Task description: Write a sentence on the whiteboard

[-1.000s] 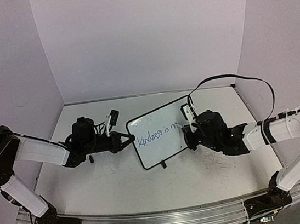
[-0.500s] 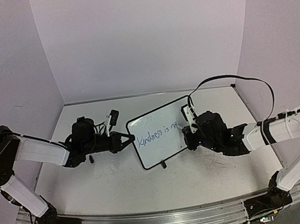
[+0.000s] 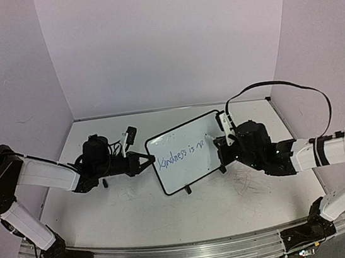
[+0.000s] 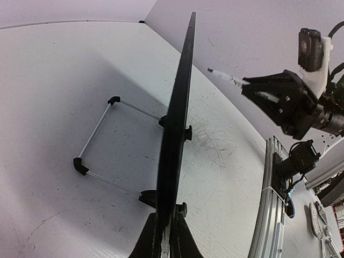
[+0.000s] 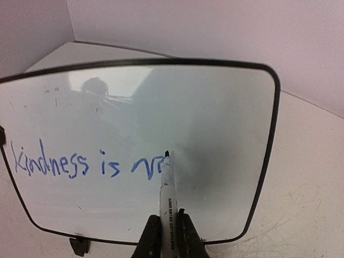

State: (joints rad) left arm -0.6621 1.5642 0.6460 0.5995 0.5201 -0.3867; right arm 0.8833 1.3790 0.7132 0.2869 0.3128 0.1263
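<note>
Scuffed white bench (image 3: 138, 203), whiteboard (image 3: 187, 168) standing on its feet mid-bench, left hand (image 3: 146, 160) clamped tight on its left edge, right hand (image 5: 167, 230) closed around a marker (image 5: 165, 188), tip pointing at the end of the blue sentence (image 5: 80, 164), "Kindness is" plus a started letter

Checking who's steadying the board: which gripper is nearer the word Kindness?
Left. The left gripper clamps the whiteboard edge beside that word; the right gripper, holding a marker, sits past the writing's far end.
</note>
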